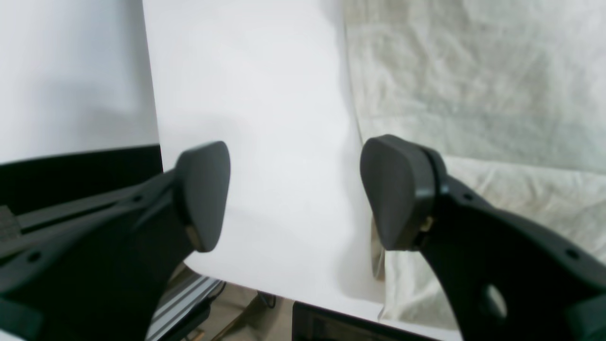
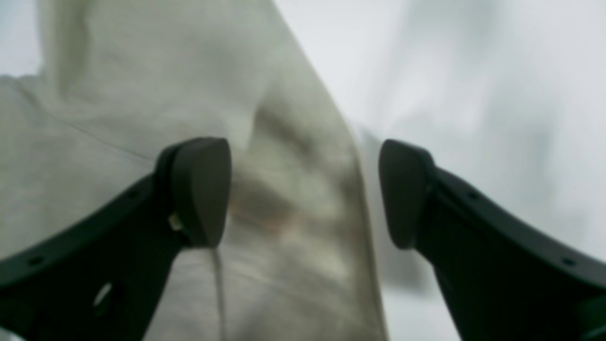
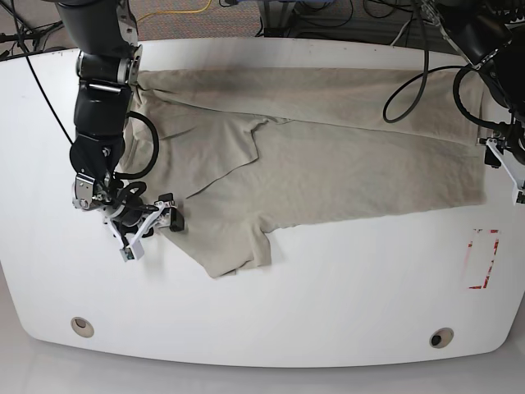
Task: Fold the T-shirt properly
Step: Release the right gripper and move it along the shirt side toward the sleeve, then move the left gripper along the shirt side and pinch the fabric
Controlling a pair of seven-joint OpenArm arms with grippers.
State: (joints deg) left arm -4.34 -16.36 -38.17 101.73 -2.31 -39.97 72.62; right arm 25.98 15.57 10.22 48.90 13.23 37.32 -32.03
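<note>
The khaki-beige T-shirt (image 3: 328,156) lies spread across the white table (image 3: 328,304), with one sleeve (image 3: 230,238) reaching toward the front left. My right gripper (image 3: 152,230) is open at that sleeve's left edge. In the blurred right wrist view, the right gripper (image 2: 303,192) straddles the cloth's edge (image 2: 293,213), one finger (image 2: 201,189) over fabric and the other over bare table. My left gripper (image 3: 506,174) is open at the shirt's far right end. In the left wrist view, the left gripper (image 1: 296,194) has only bare table between its pads, and the T-shirt (image 1: 473,94) starts at its right pad (image 1: 397,194).
A red-outlined mark (image 3: 482,258) is on the table at the front right. Two round holes (image 3: 80,326) (image 3: 440,337) sit near the front edge. Cables (image 3: 418,74) loop over the back right of the shirt. A dark screen (image 1: 341,327) shows below the table edge.
</note>
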